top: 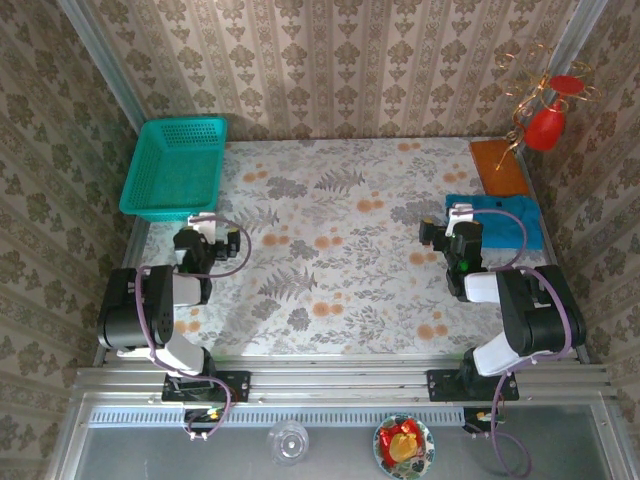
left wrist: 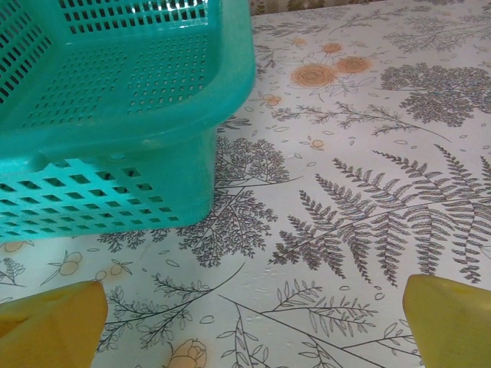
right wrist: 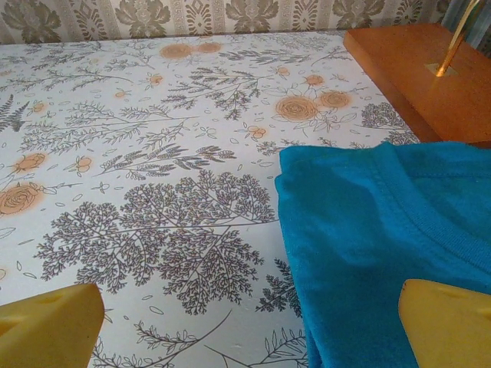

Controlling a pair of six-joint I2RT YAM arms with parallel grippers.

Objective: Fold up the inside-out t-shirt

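Right jaws spread at the teal-blue t-shirt (right wrist: 368,230)
It lies just ahead, toward their right side; centre on its near edge before pinching. Left jaws also spread.

Black-and-white arms (top: 135,305), looping purple cables (top: 245,255) — blunt yellow fingers (left wrist: 54,326) on both.

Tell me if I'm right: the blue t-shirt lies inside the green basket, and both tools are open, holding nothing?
Not quite. The top external view shows the t-shirt on the table at the far right, beside the wooden board, not in the basket. The left tool and right tool are indeed open, holding nothing.
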